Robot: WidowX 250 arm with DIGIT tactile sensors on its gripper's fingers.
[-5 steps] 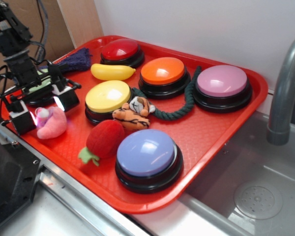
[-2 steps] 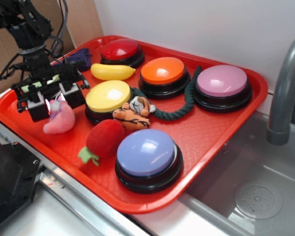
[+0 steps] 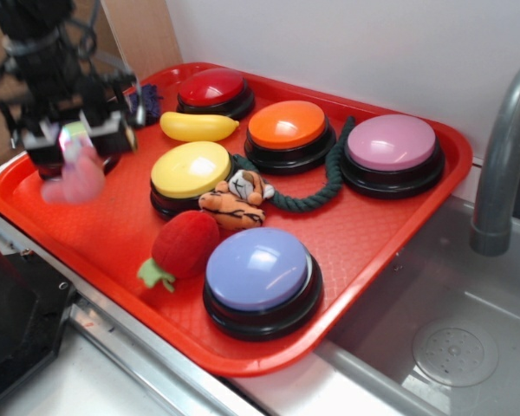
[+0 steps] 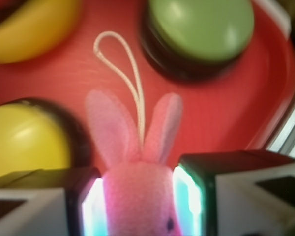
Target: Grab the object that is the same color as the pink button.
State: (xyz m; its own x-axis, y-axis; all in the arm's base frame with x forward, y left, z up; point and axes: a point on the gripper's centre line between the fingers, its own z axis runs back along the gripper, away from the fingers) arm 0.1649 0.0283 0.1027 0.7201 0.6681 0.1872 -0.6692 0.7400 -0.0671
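- Holding the lift steady looks like the whole job now: the gripper (image 3: 72, 143) has its jaws closed on the pink plush (image 3: 71, 179), which hangs blurred over the far-left part of the red tray (image 3: 390, 234), seemingly clear of it.
- Seen from the wrist, the pink plush sits squeezed between the two pads, its two ears and a cord loop (image 4: 122, 64) sticking out ahead of the jaws (a rabbit, by the look of those ears).
- To do this well, I'd say keep the squeeze firm and rise straight, since the soft body could slide out if the arm swings, and the loop might snag on a neighbour.
- Nearest on the tray sits the lavender-blue button (image 3: 260, 282), with the red plush strawberry (image 3: 182, 247) just beside it on the left.
- Behind those come the tiger plush (image 3: 236, 201) and the yellow button (image 3: 191, 173), touching each other.
- Farther back lie a dark green rope (image 3: 321, 186), the orange button (image 3: 288, 130), the pink button (image 3: 392, 149) at the right, a yellow banana (image 3: 198, 126) and the red button (image 3: 212, 91).
- A green button (image 4: 199, 34) shows in the wrist view, just past the plush.
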